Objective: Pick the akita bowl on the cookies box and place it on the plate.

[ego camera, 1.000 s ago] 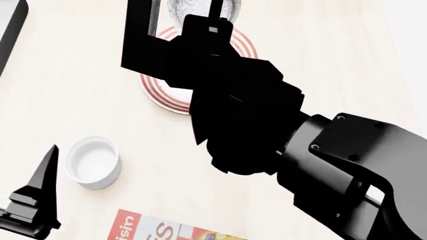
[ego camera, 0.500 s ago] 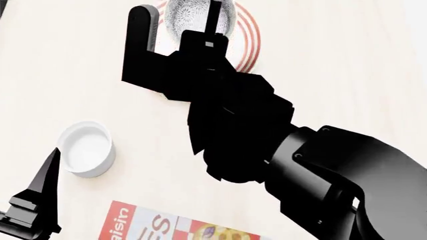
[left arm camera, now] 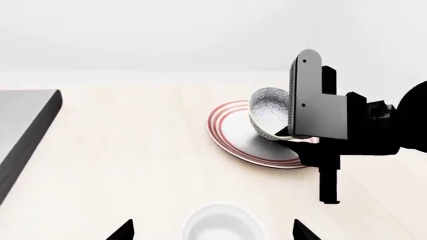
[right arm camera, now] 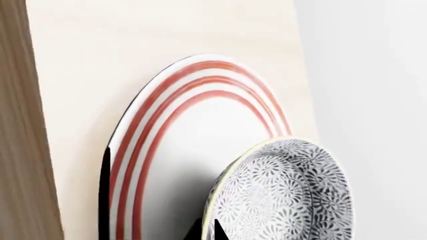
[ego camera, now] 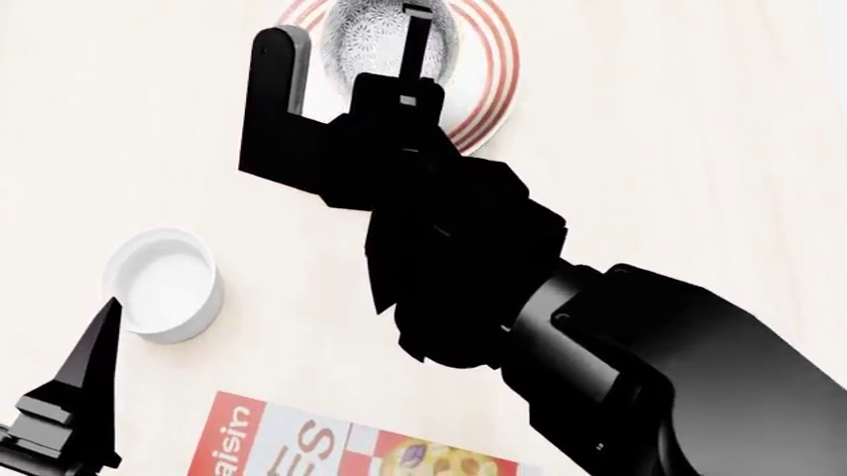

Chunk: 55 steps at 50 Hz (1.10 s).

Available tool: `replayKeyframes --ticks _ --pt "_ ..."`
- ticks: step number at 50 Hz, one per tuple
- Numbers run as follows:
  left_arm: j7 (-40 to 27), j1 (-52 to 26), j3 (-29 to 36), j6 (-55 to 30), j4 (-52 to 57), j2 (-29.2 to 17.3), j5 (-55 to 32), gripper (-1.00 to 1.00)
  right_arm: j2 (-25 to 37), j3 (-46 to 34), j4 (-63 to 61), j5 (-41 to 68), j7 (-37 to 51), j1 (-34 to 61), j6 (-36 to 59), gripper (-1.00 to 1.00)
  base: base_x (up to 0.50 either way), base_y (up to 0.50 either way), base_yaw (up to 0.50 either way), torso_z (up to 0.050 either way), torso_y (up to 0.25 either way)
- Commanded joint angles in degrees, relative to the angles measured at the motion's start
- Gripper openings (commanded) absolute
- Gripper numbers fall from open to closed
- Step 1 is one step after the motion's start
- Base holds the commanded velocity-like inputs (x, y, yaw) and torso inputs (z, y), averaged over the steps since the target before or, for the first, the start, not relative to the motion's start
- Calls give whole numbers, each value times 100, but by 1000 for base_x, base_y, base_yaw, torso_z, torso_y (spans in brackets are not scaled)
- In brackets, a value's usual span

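My right pincer point(ego camera: 357, 50): it is reached out over the plate, with one finger on each side of the bowl's wall; the fingers pinch the bowl by its rim.
Bowl point(left arm camera: 270, 112): grey-and-white pattern outside, held tilted, with its lower edge at or just above the plate's surface. I cannot tell if it touches the plate. In the right wrist view the bowl point(right arm camera: 283, 197) fills the near corner, and its patterned side is turned to the camera.
Plate point(left arm camera: 230, 142): round and white with thin red rings near the rim; it lies flat on the pale wooden table point(ego camera: 688, 129), directly under the bowl. From the head view only part of the plate point(ego camera: 490, 84) shows around my arm.
Cookies box point(ego camera: 285, 446): a red-and-white carton at the near edge of the head view, well apart from the plate, with nothing on the part that shows.
White cup point(ego camera: 162, 283): small and plain, it stands on the table between the box and the plate, off to the left.
My left pincer point(left arm camera: 212, 231): low and near the white cup; the two tips stand apart, spread, with nothing between them.
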Motion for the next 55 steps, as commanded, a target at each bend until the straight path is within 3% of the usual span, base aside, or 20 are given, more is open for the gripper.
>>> replayKeyframes --ticks 1,15,16,37,55 --pt "-56 -44 -26 -34 -50 19 -67 100 -102 33 256 -162 -15 -53 -139 -100 0 0 0 0 0" --pt "-79 -9 -43 -59 -9 -7 -144 100 -51 106 145 -111 5 -30 21 -100 0 0 0 0 0" --pt "-82 -12 -42 -63 -9 -8 -148 100 -46 100 141 -119 7 -29 23 100 0 0 0 0 0" --pt "-130 10 -42 -69 55 -38 -176 100 587 172 -1279 33 53 485 790 100 0 0 0 0 0" --pt "-214 3 -7 -111 117 -49 -174 100 1894 516 -3823 584 219 1222 1909 100 0 0 0 0 0"
